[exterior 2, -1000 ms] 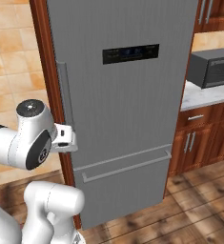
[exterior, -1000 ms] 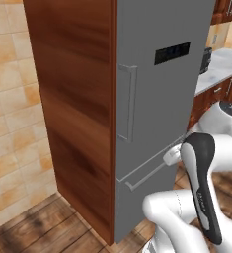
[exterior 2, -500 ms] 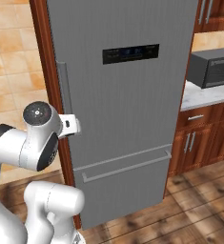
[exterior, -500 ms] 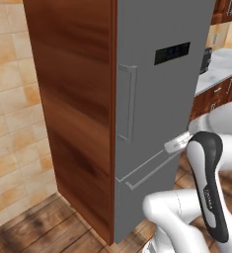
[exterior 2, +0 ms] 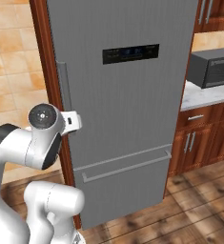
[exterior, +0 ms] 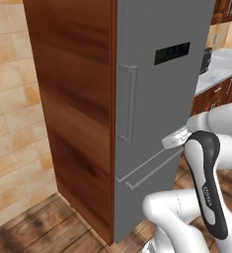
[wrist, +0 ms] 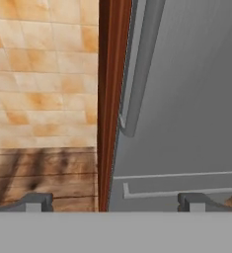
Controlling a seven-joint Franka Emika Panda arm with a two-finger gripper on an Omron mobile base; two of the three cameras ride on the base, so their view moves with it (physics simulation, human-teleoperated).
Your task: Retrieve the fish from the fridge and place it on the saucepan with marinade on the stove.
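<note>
The tall grey fridge (exterior: 157, 99) (exterior 2: 127, 105) (wrist: 196, 99) stands shut, so the fish is hidden. Its vertical bar handle (exterior: 129, 104) (exterior 2: 64, 86) (wrist: 139, 74) runs down the door's left edge, beside the brown wood side panel (exterior: 73, 108) (wrist: 110, 99). My gripper (wrist: 115, 202) is open and holds nothing. It points at the door's left edge, just below the foot of the handle and short of the door. The saucepan, marinade and stove are out of view.
The fridge's bottom drawer (exterior 2: 123, 190) has a horizontal bar pull (exterior 2: 127, 167). To the right are a grey microwave (exterior 2: 213, 69) on a pale counter (exterior 2: 204, 95) and wood cabinets (exterior 2: 199, 143). A tiled wall (exterior: 9, 99) stands to the left, above a wood floor (exterior 2: 180, 209).
My hand has risen a little along the fridge front toward the handle. The jaws stayed open and the fridge stayed shut.
</note>
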